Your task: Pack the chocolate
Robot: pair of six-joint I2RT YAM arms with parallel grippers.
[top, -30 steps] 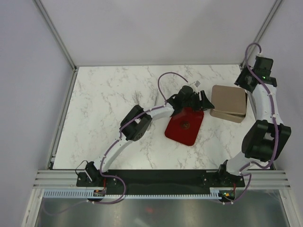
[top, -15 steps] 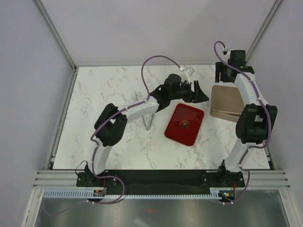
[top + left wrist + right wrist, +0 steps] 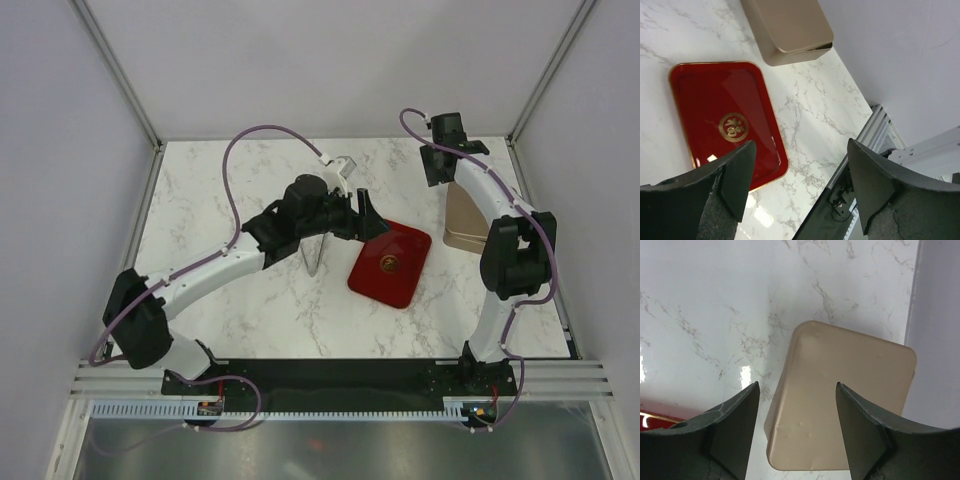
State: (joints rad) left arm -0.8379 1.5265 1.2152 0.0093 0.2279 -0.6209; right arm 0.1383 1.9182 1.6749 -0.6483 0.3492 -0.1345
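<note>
Two claws hang spread and empty: left claw (image 3: 799, 165) by the red tray (image 3: 705, 95), right claw (image 3: 797, 405) above the tan box (image 3: 855, 360). No chocolate shows; it likely squashes, so pinch its sides softly.

Red tray (image 3: 402, 287), gold emblem, on marble table (image 3: 220, 200); tan lidded box (image 3: 805, 390) just beside.

Tray (image 3: 725, 125) flat on the table (image 3: 810, 105) under the left claw (image 3: 799, 150), tin (image 3: 787, 25) beyond it, apart from the tray, right claw (image 3: 797, 390) directly over the tin, tray corner beside one finger
</note>
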